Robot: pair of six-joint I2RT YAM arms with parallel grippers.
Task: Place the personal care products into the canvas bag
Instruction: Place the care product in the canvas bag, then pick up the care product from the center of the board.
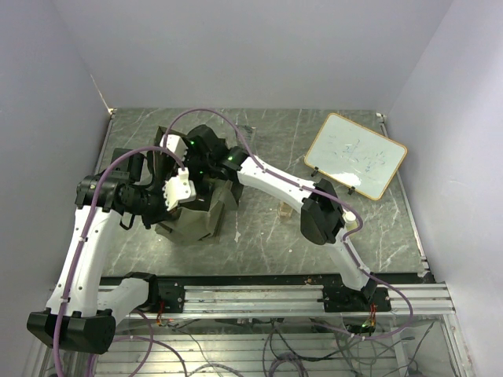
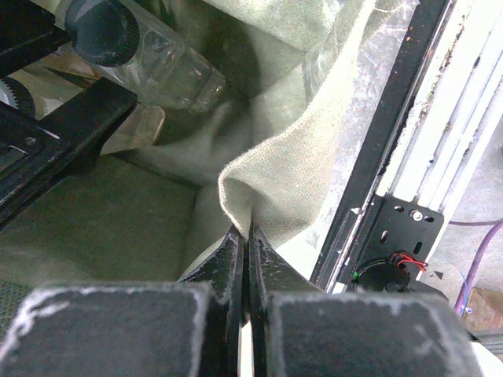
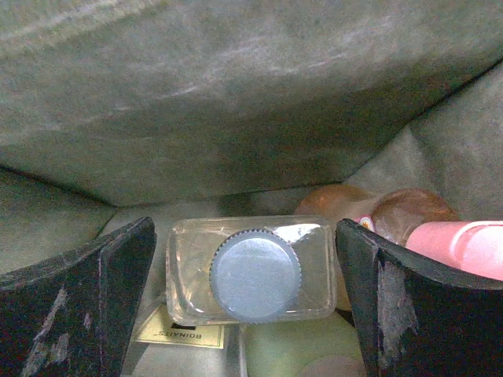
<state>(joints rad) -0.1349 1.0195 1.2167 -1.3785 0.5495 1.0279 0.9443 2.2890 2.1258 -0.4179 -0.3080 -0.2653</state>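
Clear bottle (image 3: 251,271) sits loose between the right gripper's (image 3: 245,271) wide jaws, touching neither, down in the bag (image 3: 236,102), other products (image 3: 413,210) beside one jaw; best pull straight up clear of fabric while left gripper (image 2: 247,247) clamps the rim (image 2: 271,177).

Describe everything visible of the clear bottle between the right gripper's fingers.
The clear bottle looks like transparent plastic, with a boxy, round-cornered body and a ribbed grey cap screwed on. The right wrist camera sees it cap-first, inside the canvas bag, over other products. The right gripper stands open around it with a gap on each side, so neither finger touches it. The left wrist view shows it slanted, base toward a fold of the bag.
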